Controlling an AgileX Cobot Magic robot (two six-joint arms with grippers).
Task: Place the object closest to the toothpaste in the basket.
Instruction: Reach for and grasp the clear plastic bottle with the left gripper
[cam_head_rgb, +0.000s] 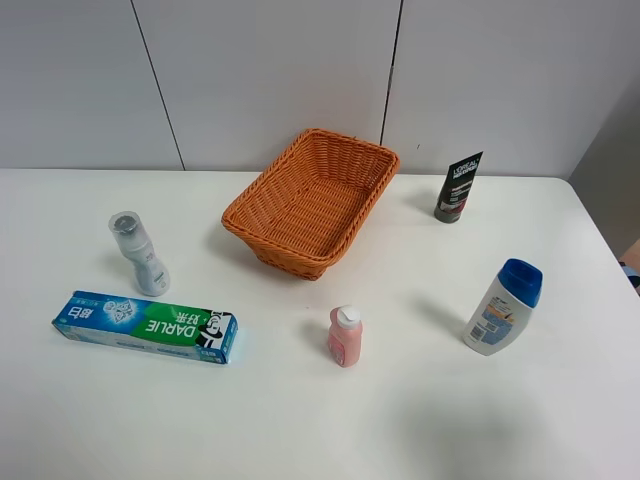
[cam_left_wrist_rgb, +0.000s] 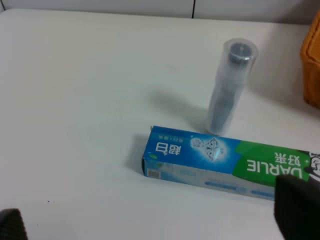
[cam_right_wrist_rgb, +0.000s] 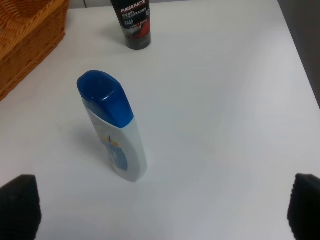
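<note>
The blue and green toothpaste box (cam_head_rgb: 146, 326) lies flat at the table's front left; it also shows in the left wrist view (cam_left_wrist_rgb: 225, 162). A clear roll-on bottle (cam_head_rgb: 138, 254) stands upright just behind it, close to the box in the left wrist view (cam_left_wrist_rgb: 231, 85). The orange wicker basket (cam_head_rgb: 266, 172) sits at the back centre and holds nothing. My left gripper (cam_left_wrist_rgb: 152, 217) is open, above the table in front of the box. My right gripper (cam_right_wrist_rgb: 161, 207) is open and empty near a white bottle. Neither arm shows in the exterior high view.
A small pink bottle (cam_head_rgb: 344, 337) stands at the front centre. A white bottle with a blue cap (cam_head_rgb: 502, 308) stands at the right, also in the right wrist view (cam_right_wrist_rgb: 114, 127). A black tube (cam_head_rgb: 458, 187) stands right of the basket. The table's right edge is near.
</note>
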